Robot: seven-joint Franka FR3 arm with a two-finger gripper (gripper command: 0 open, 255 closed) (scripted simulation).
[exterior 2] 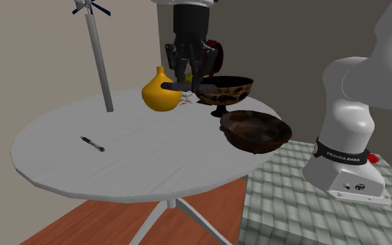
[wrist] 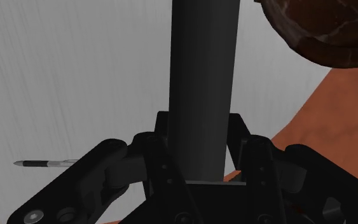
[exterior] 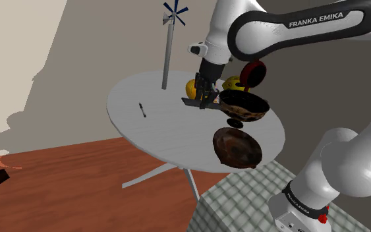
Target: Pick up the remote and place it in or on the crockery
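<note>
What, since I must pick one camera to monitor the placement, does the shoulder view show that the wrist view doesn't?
The shoulder view adds the dark footed bowl right beside the gripper, the yellow vase, the red vessel and the grey pole. The wrist view adds a close look at the black fingers clasping the remote. Both show the remote, the brown bowl, the pen-like object and the white table.
</note>
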